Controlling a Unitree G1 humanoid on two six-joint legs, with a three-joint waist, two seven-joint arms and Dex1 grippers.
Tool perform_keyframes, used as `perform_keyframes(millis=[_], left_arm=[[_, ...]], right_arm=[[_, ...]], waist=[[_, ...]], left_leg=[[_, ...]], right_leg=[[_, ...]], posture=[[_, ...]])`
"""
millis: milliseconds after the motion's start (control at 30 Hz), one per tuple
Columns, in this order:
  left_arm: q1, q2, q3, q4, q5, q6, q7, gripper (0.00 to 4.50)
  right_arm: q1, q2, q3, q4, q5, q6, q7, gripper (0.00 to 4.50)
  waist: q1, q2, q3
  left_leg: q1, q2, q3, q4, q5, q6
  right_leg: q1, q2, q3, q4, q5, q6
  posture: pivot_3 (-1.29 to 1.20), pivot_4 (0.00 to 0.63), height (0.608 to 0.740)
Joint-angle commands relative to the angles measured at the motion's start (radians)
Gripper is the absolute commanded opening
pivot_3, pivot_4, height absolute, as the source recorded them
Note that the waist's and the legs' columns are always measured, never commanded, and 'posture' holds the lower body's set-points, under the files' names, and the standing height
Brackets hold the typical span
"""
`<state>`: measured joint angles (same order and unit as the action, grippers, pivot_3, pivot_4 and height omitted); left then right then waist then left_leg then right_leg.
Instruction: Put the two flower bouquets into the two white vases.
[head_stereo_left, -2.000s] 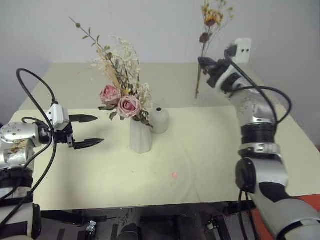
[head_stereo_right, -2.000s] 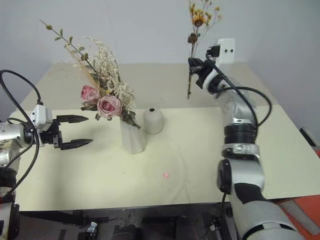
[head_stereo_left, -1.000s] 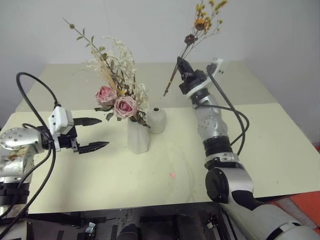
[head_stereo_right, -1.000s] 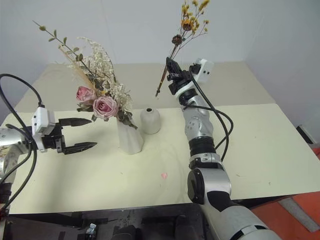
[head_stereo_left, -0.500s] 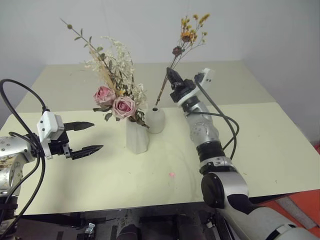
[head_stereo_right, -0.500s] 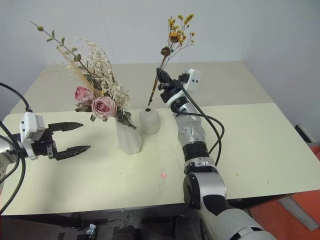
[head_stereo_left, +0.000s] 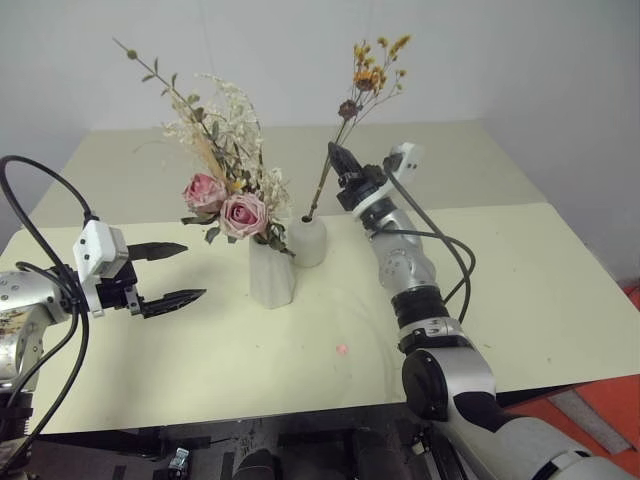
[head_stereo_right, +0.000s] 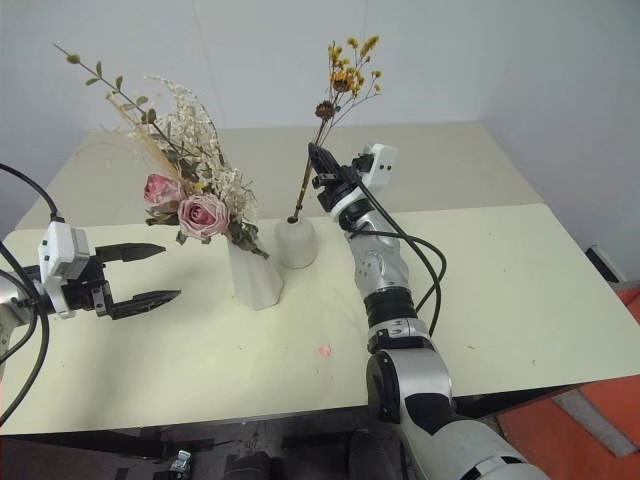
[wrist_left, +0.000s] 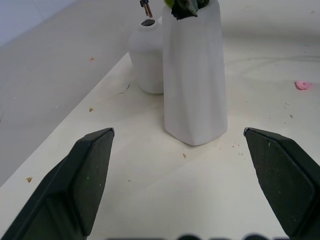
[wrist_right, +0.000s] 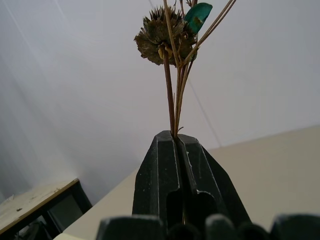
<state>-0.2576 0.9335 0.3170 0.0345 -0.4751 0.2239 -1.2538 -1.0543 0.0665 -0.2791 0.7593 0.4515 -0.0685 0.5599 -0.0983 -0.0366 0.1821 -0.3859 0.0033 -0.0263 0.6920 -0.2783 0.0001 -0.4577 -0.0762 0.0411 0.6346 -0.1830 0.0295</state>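
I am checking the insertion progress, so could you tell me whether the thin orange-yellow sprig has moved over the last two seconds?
Yes. The sprig has come left and down toward the short round vase; its stem end is now at the vase's mouth.

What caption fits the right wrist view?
Shut claw holding thin dried flower stems upright against a pale wall.
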Motion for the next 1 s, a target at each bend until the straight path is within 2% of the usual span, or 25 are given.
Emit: perform_keyframes(millis=[33, 467, 1000], left_arm=[[0.017, 0.019, 0.042, -0.041, -0.023, 0.008, 0.010, 4.50], [0.084, 0.019, 0.085, -0.095, -0.043, 0.033, 0.038, 4.50], [0.076, 0.016, 0.072, -0.095, -0.045, 0.031, 0.053, 4.50]], right_arm=[[-0.026, 0.006, 0.009, 0.005, -0.004, -0.044, 0.010, 0.04], [-0.031, 0.005, 0.020, 0.042, -0.023, -0.085, 0.037, 0.04], [-0.002, 0.021, 0.054, 0.020, -0.054, -0.133, 0.063, 0.04]], waist=[[0.000, 0.000, 0.000], [0.000, 0.000, 0.000], [0.000, 0.000, 0.000]], left_leg=[[0.000, 0.000, 0.000, 0.000, 0.000, 0.000], [0.000, 0.000, 0.000, -0.001, 0.000, 0.000], [0.001, 0.000, 0.000, -0.001, 0.000, 0.000]], right_leg=[[0.000, 0.000, 0.000, 0.000, 0.000, 0.000], [0.000, 0.000, 0.000, 0.000, 0.000, 0.000], [0.000, 0.000, 0.000, 0.000, 0.000, 0.000]], posture=[[0.00, 0.150, 0.740], [0.00, 0.150, 0.740], [0.00, 0.150, 0.740]])
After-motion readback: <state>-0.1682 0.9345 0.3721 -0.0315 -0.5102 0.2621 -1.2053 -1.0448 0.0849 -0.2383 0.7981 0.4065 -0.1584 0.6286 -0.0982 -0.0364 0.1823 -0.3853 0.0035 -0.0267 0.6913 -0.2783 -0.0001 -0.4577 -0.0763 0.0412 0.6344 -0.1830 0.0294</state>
